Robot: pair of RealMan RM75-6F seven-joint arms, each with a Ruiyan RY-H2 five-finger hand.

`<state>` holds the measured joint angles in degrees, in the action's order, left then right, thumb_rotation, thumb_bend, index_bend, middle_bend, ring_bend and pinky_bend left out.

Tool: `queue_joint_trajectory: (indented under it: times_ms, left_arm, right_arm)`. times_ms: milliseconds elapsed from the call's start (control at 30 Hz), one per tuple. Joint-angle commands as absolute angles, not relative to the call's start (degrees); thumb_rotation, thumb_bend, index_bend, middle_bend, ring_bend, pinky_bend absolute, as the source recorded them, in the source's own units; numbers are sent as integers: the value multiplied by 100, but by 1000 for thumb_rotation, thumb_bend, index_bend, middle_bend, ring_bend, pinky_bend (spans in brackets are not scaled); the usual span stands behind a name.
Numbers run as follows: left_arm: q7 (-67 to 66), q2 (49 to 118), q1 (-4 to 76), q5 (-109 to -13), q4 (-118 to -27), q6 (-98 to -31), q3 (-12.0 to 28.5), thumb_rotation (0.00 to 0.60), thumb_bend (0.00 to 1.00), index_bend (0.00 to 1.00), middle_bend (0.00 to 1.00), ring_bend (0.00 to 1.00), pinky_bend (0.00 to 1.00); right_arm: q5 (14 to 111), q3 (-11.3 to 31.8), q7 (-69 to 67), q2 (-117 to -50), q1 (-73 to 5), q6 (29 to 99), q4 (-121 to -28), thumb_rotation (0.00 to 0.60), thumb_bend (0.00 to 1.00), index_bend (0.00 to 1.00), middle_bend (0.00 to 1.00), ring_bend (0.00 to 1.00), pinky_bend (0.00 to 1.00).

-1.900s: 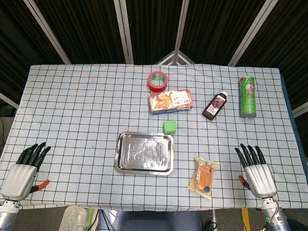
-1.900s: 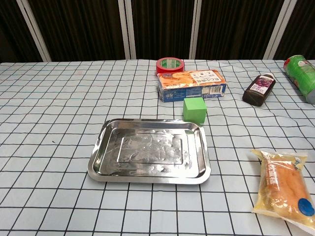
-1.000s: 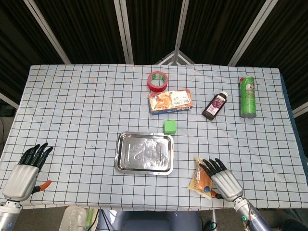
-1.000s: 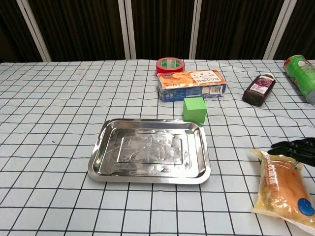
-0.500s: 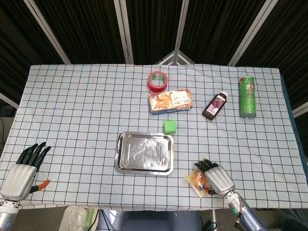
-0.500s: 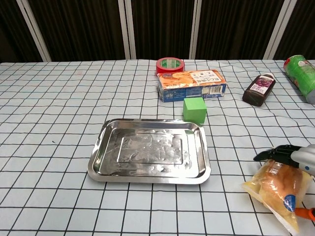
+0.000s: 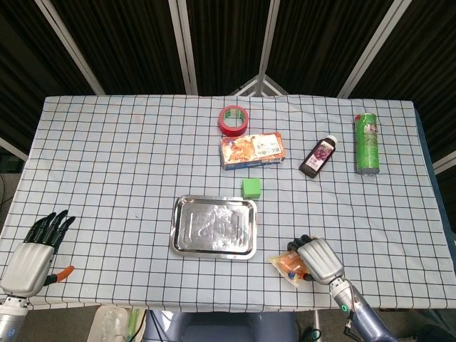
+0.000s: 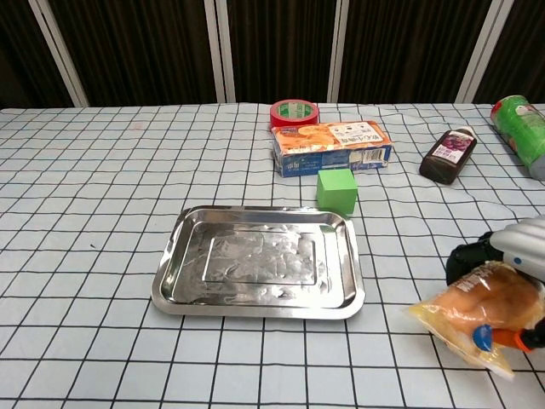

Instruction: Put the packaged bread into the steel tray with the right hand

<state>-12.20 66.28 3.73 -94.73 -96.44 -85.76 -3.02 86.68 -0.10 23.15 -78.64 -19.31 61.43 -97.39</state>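
Observation:
The packaged bread, an orange loaf in a clear wrapper, lies near the table's front edge, right of the steel tray. My right hand lies over the bread with its fingers curled around the package, gripping it; the bag sits turned crosswise under the hand. The tray holds nothing. My left hand rests at the front left corner, fingers spread, holding nothing; it shows only in the head view.
Behind the tray stand a green cube, a snack box and a red tape roll. A dark bottle and a green can lie at the back right.
My right hand came in from the right over the bread, closed its fingers on it, and has dragged and turned the package a little toward the tray. The left hand stayed put.

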Motion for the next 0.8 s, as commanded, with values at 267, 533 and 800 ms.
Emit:
queue_joint_trajectory:
  times_ms: [267,533,800]
  left_arm:
    - [-1175,6607,377,-9447,-9644,-8575,-287,600,66,0,0,0,91]
    - [-1074,6570,387,-9413,-9637,-8564,-271,600,66,0,0,0,91]
    - [-997,6545,384,-9415,-9617,-8579,-270,600,66,0,0,0,91]
  right_arm:
    - [7657,706,3611,-8033,-2650,5631,-10650,600,322,399,427,345,609]
    - [6323,1093,4897,-9076,-3440,5474,-10603,600,323,399,427,349,609]
    - [4891,1517,5857,-10318,-4395,5531,-9485,600,322,399,427,349,609]
